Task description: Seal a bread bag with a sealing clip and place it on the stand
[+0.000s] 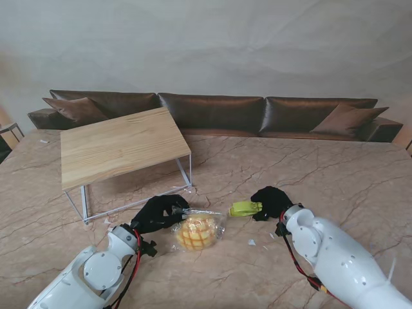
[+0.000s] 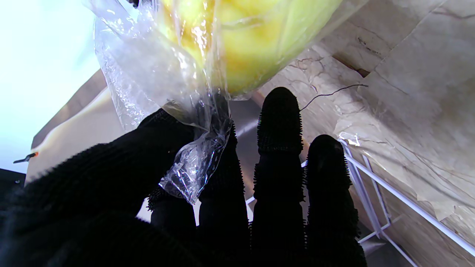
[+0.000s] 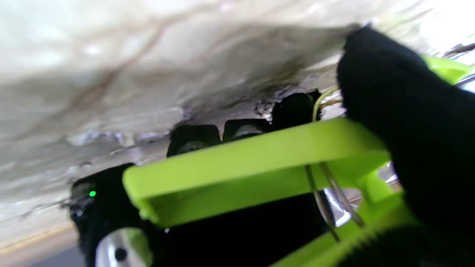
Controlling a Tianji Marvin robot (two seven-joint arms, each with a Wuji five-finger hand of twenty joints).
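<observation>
My tan veined marble desk (image 1: 309, 174) carries a clear plastic bread bag (image 1: 198, 232) and a wooden-topped, white-framed stand (image 1: 119, 149).

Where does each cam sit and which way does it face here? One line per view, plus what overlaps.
Stand view: above the shoulders, looking down the marble table toward a sofa; both arms rise from the bottom corners.
Left wrist view: along the left hand's black-gloved fingers, which pinch the bread bag's neck; the stand's white frame is behind.
Right wrist view: along the right hand, shut on the green sealing clip, marble close by.
Shared: bag, clip and both hands also show in the stand view.
</observation>
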